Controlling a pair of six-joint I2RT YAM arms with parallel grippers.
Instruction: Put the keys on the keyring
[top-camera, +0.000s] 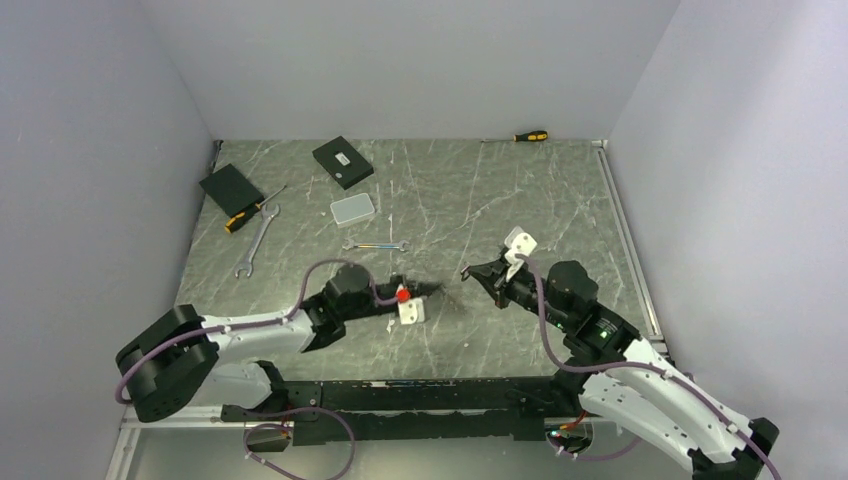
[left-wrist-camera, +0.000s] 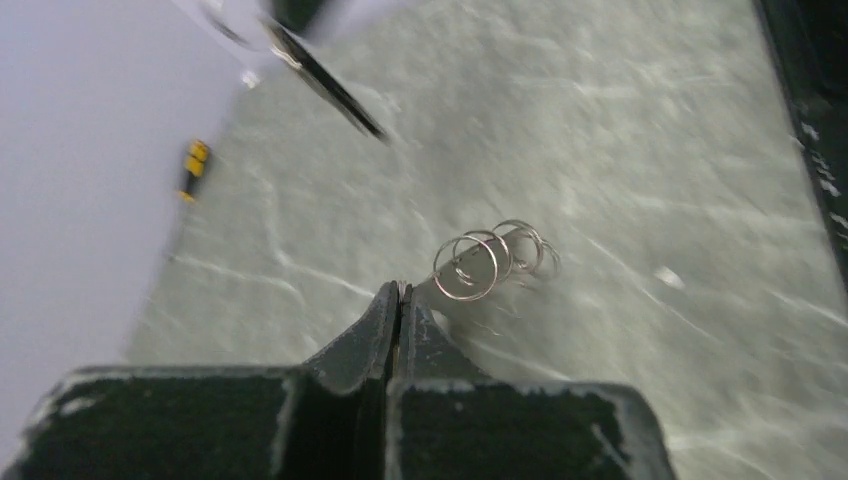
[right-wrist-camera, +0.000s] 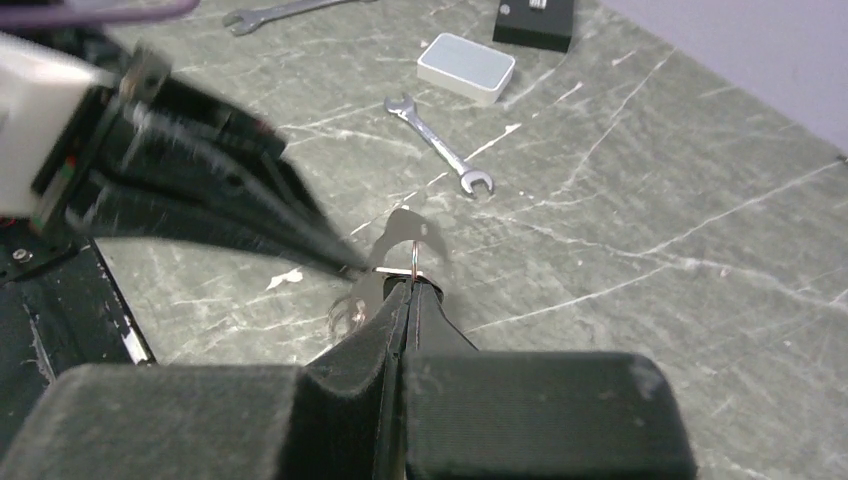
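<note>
My left gripper (left-wrist-camera: 400, 292) is pressed fully shut, holding the keyring. Its tip sits low in the centre of its own view. The keyring (left-wrist-camera: 495, 260), a cluster of thin silver loops, is held just up and right of that tip, above the table (left-wrist-camera: 650, 120).

My right gripper (right-wrist-camera: 408, 288) is also shut. In its own view one of the keys (right-wrist-camera: 405, 232), plain silver, shows just above the tip at mid-frame, with a fine loop at the seam. I pinch that loop between the pads.

To do this well, I judge I should hold the keyring steady. Then I bring the key's hole squarely to the wire's free end. The wire looks springy and may skid.

The pale grey box (right-wrist-camera: 465, 68), the black box (top-camera: 342, 161) and the second black box (top-camera: 230, 187), all in the upper part of the frames, are closed, so their contents are hidden.
</note>
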